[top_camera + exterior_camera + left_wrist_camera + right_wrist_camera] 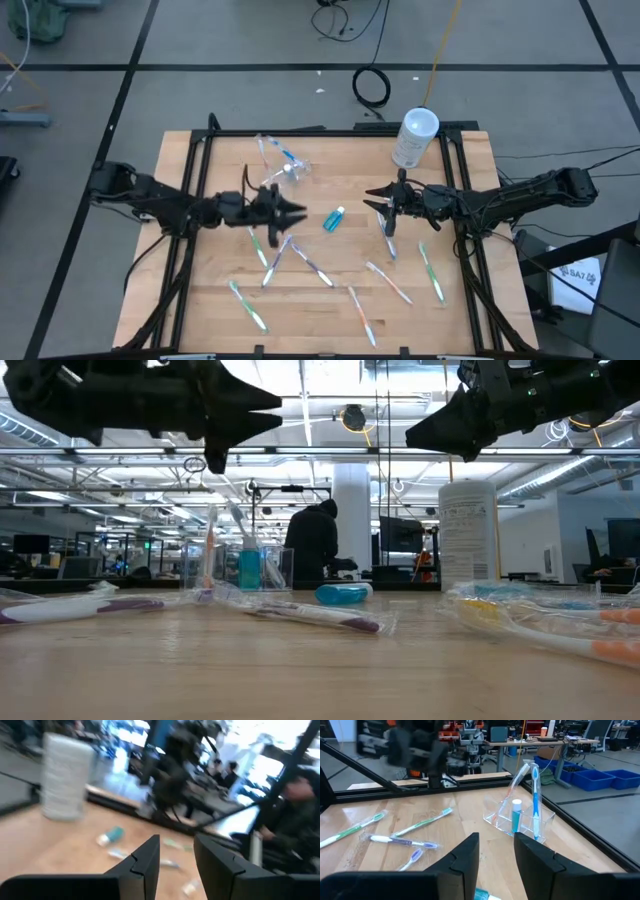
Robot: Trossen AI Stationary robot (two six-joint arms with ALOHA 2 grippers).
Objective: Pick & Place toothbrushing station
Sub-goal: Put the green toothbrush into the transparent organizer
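Arms level, left tool (297, 211), right tool (372, 199) facing, raised

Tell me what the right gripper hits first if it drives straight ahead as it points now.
Probably the clear holder with upright toothbrushes, ahead of the open right gripper; bare table lies between, though depth is uncertain.

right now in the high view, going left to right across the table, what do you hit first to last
left gripper → teal tube → right gripper → white canister → green toothbrush nearest the table's right edge
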